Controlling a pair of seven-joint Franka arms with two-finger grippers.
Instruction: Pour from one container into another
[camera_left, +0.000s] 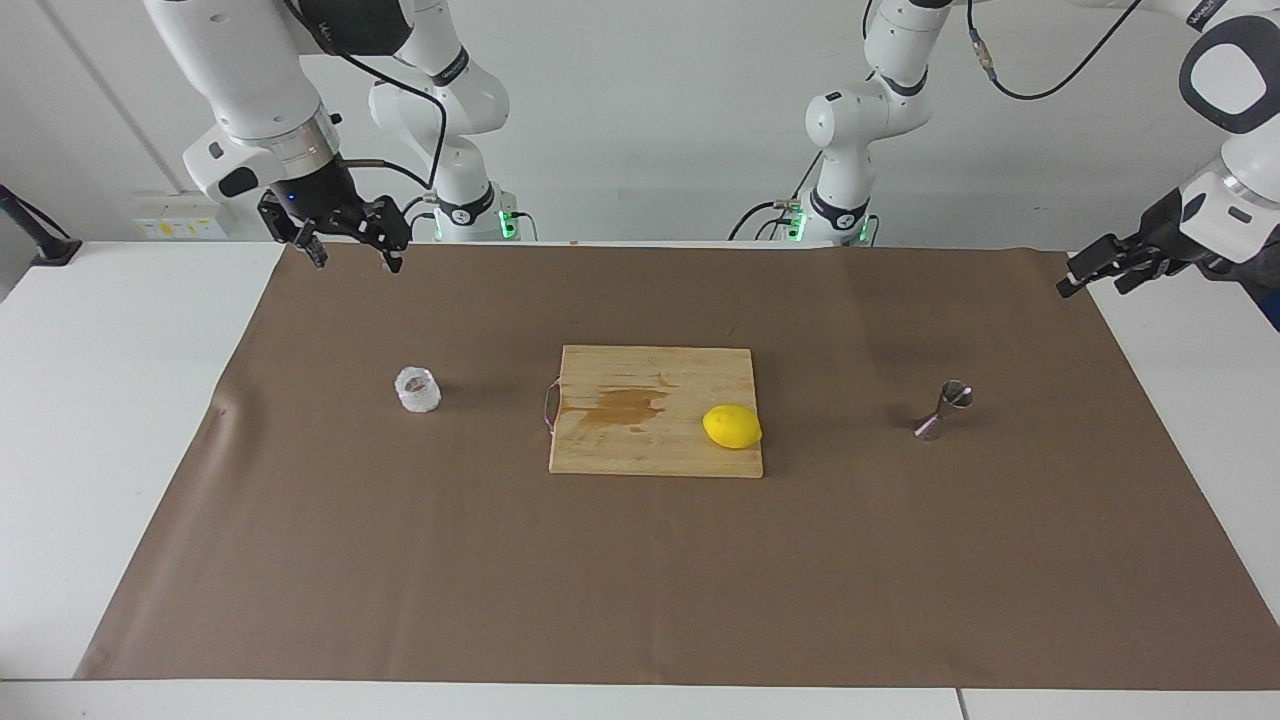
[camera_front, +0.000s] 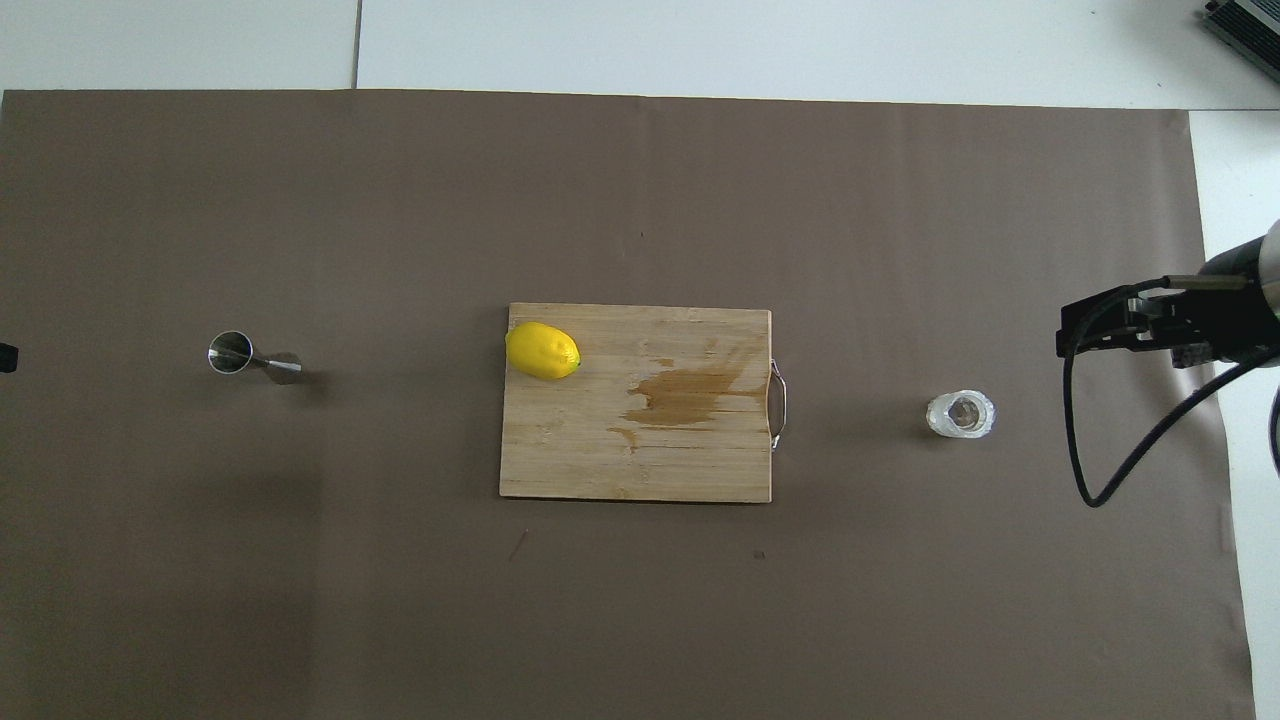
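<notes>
Evidently no step of the pour has begun: the clear faceted cup (camera_left: 418, 390) stands upright on the brown mat (camera_left: 640, 580) toward the right arm's end of the worktop, and the steel jigger (camera_left: 943, 409) stands toward the left arm's end, well apart from it. Between them lies a wooden cutting board (camera_left: 640, 440) with a damp stain, a lemon (camera_left: 732, 427) resting at its edge nearest the jigger.

The right end effector (camera_left: 350, 250) hangs over the mat's short edge at its own end of the worktop, up in the air, its fingers spread wide and empty. The left end effector (camera_left: 1105, 272) is by the middle of the mat's short edge at its own end of the worktop, also wide open with nothing in it. Neither touches anything.

By my judgement the left end effector is drawing back, away from the jigger. The next move calls for the right end effector to come down around the cup, and the left one likely to steady or lift the jigger.

The facing view shows both end effectors whole and how high they hang. The overhead view nearly loses the left one at its edge, but it looks straight down into the cup (camera_front: 960, 414) and the jigger's open mouth (camera_front: 230, 353); whether the cup holds liquid I cannot tell.
</notes>
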